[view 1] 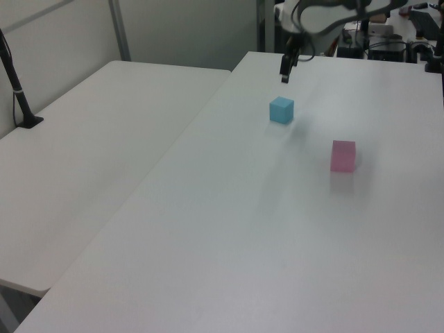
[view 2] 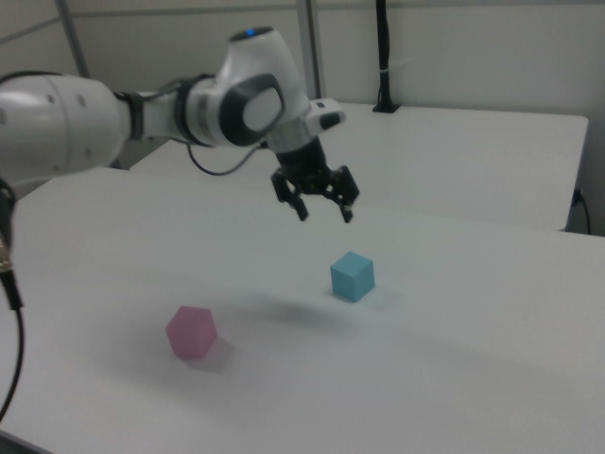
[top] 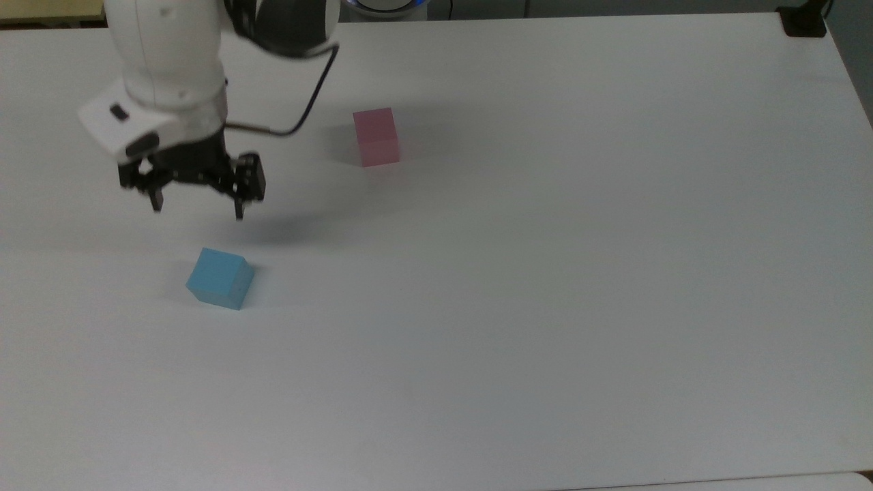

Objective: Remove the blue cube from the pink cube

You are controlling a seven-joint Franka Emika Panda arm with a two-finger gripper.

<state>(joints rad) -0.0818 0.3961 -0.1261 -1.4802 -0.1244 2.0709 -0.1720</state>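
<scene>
The empty claw, fingers apart, hangs above the blue cube, well apart from the pink cube on the bare white desk.

The arm reaches out level, wrist bent down, and the gripper hangs in the air pointing downward, its two fingers spread apart and holding nothing.

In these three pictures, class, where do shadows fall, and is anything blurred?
Top view: the gripper and arm look slightly smeared, and a soft dark shadow lies on the table between the gripper and the blue cube. Right view: a faint shadow sits beside the pink cube. Left view: the pink cube casts a pale smudge just below itself.
</scene>
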